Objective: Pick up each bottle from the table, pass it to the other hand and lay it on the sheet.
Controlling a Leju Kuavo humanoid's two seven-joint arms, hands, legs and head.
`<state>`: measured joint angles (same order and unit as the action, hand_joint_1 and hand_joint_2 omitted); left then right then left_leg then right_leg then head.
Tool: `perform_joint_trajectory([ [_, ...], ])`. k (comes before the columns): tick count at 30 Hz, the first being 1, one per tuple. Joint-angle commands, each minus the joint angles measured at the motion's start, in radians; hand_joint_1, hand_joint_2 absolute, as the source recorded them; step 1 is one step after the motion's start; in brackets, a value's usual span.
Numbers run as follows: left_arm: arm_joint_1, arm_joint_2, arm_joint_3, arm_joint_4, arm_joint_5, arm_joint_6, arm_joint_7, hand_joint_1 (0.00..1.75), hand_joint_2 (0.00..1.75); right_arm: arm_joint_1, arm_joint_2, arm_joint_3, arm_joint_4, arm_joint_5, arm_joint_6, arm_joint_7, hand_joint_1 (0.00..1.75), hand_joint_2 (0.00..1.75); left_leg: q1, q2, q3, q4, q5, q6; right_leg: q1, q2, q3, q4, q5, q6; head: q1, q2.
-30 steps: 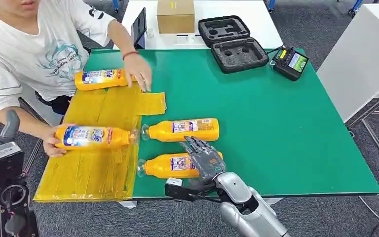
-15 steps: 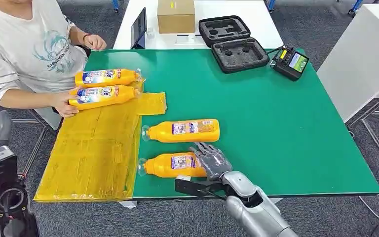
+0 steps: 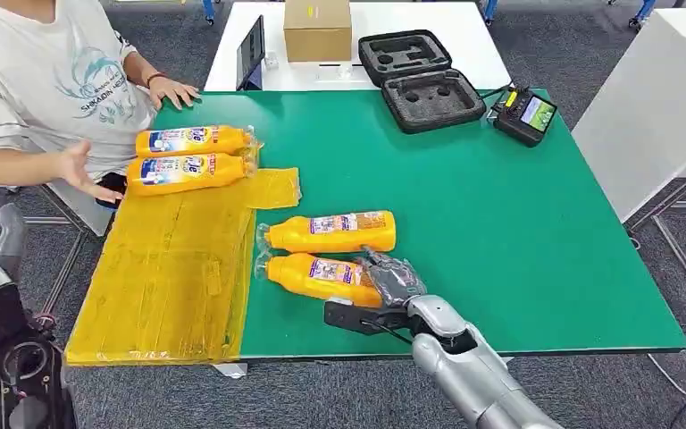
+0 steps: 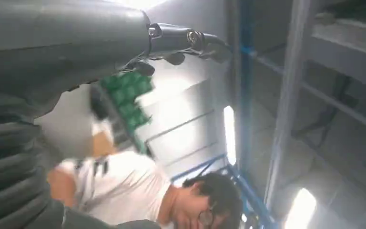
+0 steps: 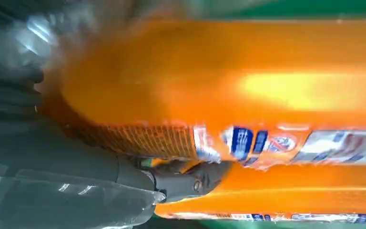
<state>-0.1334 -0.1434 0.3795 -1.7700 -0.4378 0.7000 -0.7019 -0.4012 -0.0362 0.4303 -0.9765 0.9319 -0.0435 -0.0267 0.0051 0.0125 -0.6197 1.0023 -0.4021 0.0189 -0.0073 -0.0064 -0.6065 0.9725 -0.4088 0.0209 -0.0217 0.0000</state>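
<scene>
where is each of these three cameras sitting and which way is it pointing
Head view: high on the robot, looking forward and down at the green table; right hand on the nearer bottle.
Left wrist view: behind the left hand, facing up towards ceiling lights and a person.
Right wrist view: close behind the right hand, facing that orange bottle.
Head and right wrist views share the bottle; head and left wrist views share the person.

Right arm (image 3: 464, 366): smooth silver shell, rounded segments. Dark grey many-fingered right hand (image 3: 391, 279); black bracket just behind it at the wrist.
</scene>
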Motion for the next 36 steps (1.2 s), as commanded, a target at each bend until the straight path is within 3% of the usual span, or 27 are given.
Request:
perform_joint_trajectory([
  [1,0.019,0.123,-0.184,0.275,0.403,-0.071,0.004,0.00,1.75,0.027,0.023,-0.033,0.099,-0.072,0.036,-0.092,1.75,1.75,0.000,-0.005,0.007,-0.004,0.000,-0.001,0.000,-0.004,0.008,-0.004,-0.001,-0.001,0.000,0.000],
  [7,0.018,0.122,-0.180,0.289,0.411,-0.089,0.004,0.00,1.75,0.031,0.028,-0.040,0.091,-0.092,0.038,-0.113,1.75,1.75,0.001,-0.002,0.007,-0.002,0.000,-0.001,0.001,-0.001,0.008,-0.002,-0.001,-0.001,0.000,0.000],
  [12,0.002,0.113,-0.166,0.313,0.407,-0.122,0.004,0.00,1.75,0.049,0.039,-0.045,0.029,-0.188,0.092,-0.238,1.75,1.75,0.000,-0.002,0.007,-0.002,0.000,-0.001,0.000,-0.001,0.007,-0.001,-0.001,0.000,0.000,0.000],
  [15,-0.023,0.103,-0.164,0.365,0.434,-0.184,0.004,0.00,1.75,0.077,0.054,-0.085,-0.042,-0.327,0.122,-0.396,1.75,1.75,0.000,-0.003,0.007,-0.002,-0.001,-0.001,0.000,-0.002,0.007,-0.001,-0.001,-0.001,0.000,0.000],
  [18,-0.043,0.089,-0.159,0.440,0.504,-0.288,0.004,0.00,1.75,0.113,0.099,-0.148,-0.145,-0.442,0.077,-0.532,1.75,1.75,0.000,-0.005,0.006,-0.001,0.000,-0.001,0.000,-0.003,0.007,-0.001,-0.002,-0.001,0.000,0.000],
  [21,-0.036,0.097,-0.167,0.503,0.720,-0.506,0.064,0.00,1.75,0.144,0.168,-0.214,-0.232,-0.599,-0.012,-0.635,1.75,1.75,-0.001,-0.002,0.002,-0.001,0.000,-0.001,-0.001,-0.001,0.002,0.001,-0.001,-0.001,0.001,0.000],
  [25,-0.040,0.108,-0.174,0.547,0.879,-0.668,0.137,0.00,1.75,0.171,0.202,-0.222,-0.280,-0.702,-0.053,-0.671,1.75,1.75,0.000,-0.002,0.004,-0.002,-0.002,-0.001,0.000,-0.001,0.004,-0.001,-0.002,-0.001,0.000,0.000],
  [29,-0.041,0.111,-0.174,0.549,0.897,-0.686,0.145,0.00,1.75,0.181,0.203,-0.222,-0.301,-0.725,-0.064,-0.671,1.75,1.75,0.000,-0.002,0.000,-0.001,-0.001,-0.001,0.000,-0.001,0.001,0.000,-0.002,0.000,0.000,0.000],
  [33,-0.041,0.127,-0.182,0.568,0.952,-0.747,0.179,0.00,1.75,0.196,0.193,-0.203,-0.351,-0.839,-0.184,-0.671,1.75,1.75,0.000,-0.003,0.000,0.000,-0.002,-0.001,0.000,-0.001,0.000,0.000,-0.003,-0.001,0.000,0.000],
  [36,-0.049,0.132,-0.189,0.598,0.998,-0.806,0.213,0.00,1.75,0.196,0.204,-0.236,-0.326,-0.877,-0.196,-0.671,1.75,1.75,0.000,-0.003,-0.001,0.000,-0.001,-0.001,0.000,-0.002,0.000,0.000,-0.002,-0.001,0.000,0.000],
])
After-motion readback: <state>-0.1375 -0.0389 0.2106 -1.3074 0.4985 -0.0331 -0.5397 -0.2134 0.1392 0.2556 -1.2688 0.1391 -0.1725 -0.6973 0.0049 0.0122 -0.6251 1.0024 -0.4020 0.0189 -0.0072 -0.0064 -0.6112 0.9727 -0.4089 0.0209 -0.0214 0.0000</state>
